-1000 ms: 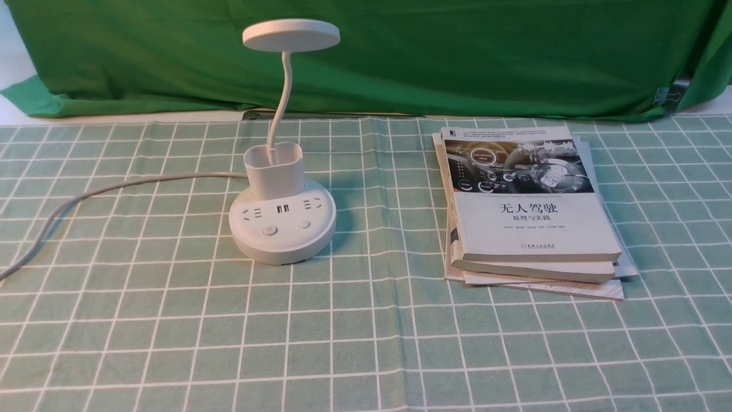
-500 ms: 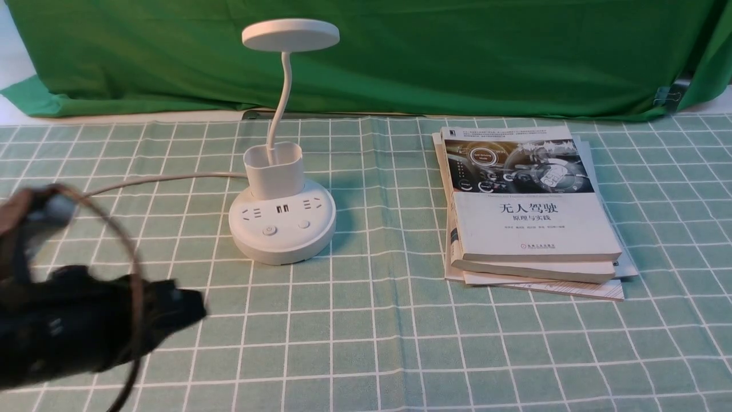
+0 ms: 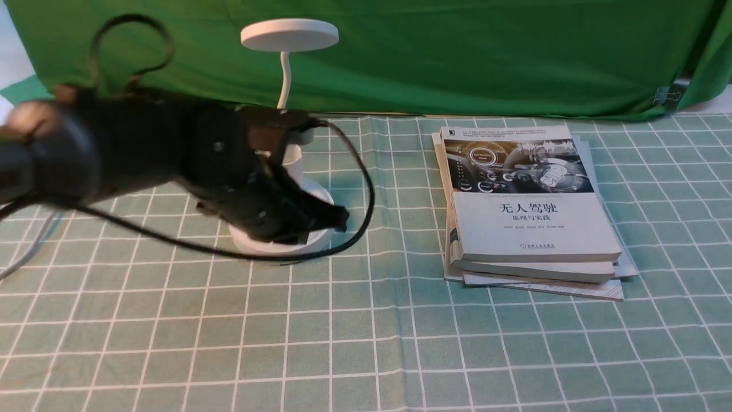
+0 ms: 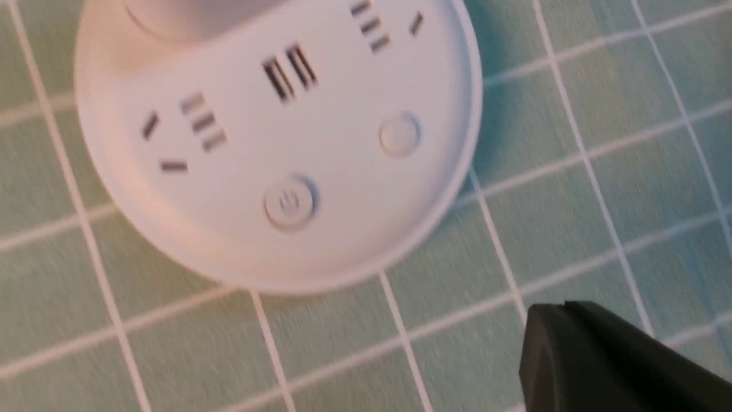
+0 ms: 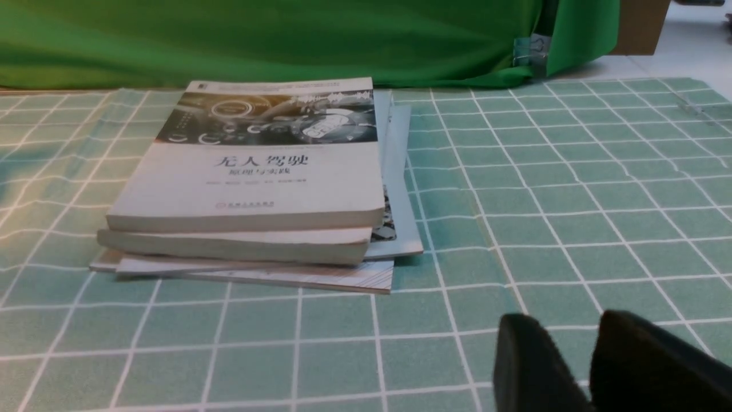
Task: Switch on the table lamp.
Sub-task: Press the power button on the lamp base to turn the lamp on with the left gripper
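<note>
In comes the left arm (image 3: 143, 149) from the table's left edge, nowhere in sight a second ago. Now the left gripper (image 3: 336, 217) is up over the round base of the table lamp (image 3: 289, 34), blocking its cup holder and sockets from the front.

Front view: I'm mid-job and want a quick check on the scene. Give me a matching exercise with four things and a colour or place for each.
Things:
1. table lamp
2. stack of books
3. left claw
4. backdrop cloth

Descriptions:
A. green, hanging at the back
B. white, on the robot's left half
C. black, tip beside the lamp
D. lying flat, on the robot's right half

Pairs: 1-B, 2-D, 3-C, 4-A
</note>
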{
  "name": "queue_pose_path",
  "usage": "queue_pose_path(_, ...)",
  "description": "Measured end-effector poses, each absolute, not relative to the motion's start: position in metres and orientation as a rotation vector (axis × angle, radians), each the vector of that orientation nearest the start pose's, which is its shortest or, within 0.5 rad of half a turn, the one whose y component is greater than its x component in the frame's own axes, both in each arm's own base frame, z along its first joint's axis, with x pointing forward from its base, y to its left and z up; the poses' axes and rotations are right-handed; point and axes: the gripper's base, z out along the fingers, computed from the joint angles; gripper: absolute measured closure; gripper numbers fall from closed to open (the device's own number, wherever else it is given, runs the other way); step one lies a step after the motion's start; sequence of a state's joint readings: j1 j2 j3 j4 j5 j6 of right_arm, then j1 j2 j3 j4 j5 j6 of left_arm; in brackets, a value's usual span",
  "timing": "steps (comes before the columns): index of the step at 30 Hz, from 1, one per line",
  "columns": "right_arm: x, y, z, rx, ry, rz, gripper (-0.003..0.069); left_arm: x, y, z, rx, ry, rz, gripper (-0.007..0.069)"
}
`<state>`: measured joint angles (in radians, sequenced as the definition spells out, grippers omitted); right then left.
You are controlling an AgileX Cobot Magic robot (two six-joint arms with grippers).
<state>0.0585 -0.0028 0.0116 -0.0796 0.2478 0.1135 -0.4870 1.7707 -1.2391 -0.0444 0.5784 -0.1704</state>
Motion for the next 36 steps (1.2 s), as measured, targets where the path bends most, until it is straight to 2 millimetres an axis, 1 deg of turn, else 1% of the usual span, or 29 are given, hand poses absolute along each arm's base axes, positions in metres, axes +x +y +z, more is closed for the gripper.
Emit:
queue_pose_path(1,0.055,0.001,0.187,-0.005,1.74,0.053,0.0421,0.342,-0.181,0.226,0.373,2.577,-0.244,0.0605)
queue_pose_path(2,0.055,0.001,0.187,-0.005,1.74,0.053,0.0421,0.344,-0.182,0.224,0.375,2.578,-0.238,0.0605)
queue_pose_path(3,0.055,0.001,0.187,-0.005,1.74,0.053,0.0421,0.352,-0.182,0.223,0.373,2.569,-0.213,0.0605)
queue_pose_path(6,0.055,0.001,0.187,-0.005,1.74,0.053,0.0421,0.365,-0.181,0.212,0.362,2.579,-0.184,0.0605)
queue_pose_path(9,0.055,0.001,0.187,-0.005,1.74,0.053,0.0421,0.376,-0.176,0.199,0.319,2.604,-0.169,0.0605)
queue_pose_path(13,0.055,0.001,0.187,-0.005,1.74,0.053,0.0421,0.383,-0.169,0.19,0.251,2.612,-0.171,0.0604)
queue_pose_path(16,0.055,0.001,0.187,-0.005,1.739,0.053,0.0421,0.385,-0.17,0.192,0.237,2.588,-0.195,0.0604)
queue_pose_path(18,0.055,0.001,0.187,-0.005,1.739,0.053,0.0421,0.386,-0.173,0.193,0.2,2.586,-0.241,0.0604)
queue_pose_path(21,0.055,0.001,0.187,-0.005,1.739,0.053,0.0421,0.387,-0.176,0.189,0.166,2.597,-0.281,0.0604)
queue_pose_path(25,0.055,0.001,0.187,-0.005,1.739,0.053,0.0421,0.388,-0.176,0.18,0.167,2.619,-0.278,0.0604)
queue_pose_path(36,0.055,0.001,0.187,-0.005,1.739,0.053,0.0421,0.39,-0.177,0.176,0.176,2.64,-0.268,0.0604)
